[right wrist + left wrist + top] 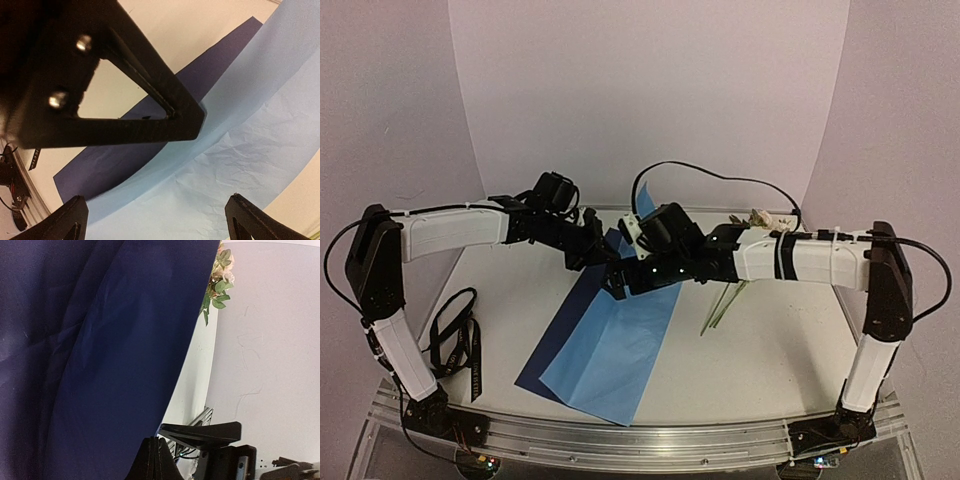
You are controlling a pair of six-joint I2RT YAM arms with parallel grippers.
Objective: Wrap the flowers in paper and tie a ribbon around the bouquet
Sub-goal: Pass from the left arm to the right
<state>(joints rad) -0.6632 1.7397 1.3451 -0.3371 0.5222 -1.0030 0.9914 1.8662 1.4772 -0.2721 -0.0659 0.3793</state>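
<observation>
My left hand (151,457) is clamped on the paper (610,350) at its left edge. My right hand (155,202) is wide apart above it. Paper lies mid-worktop, flowers (757,217) just right of it. The sheet looks thin, floppy and easy to crease, so I'd grip edges only.

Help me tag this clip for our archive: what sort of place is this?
Probably a robotics lab bench: two arms bolted to an aluminium rail at the edge of a white table, a plain white backdrop around it, blue paper on it.
</observation>
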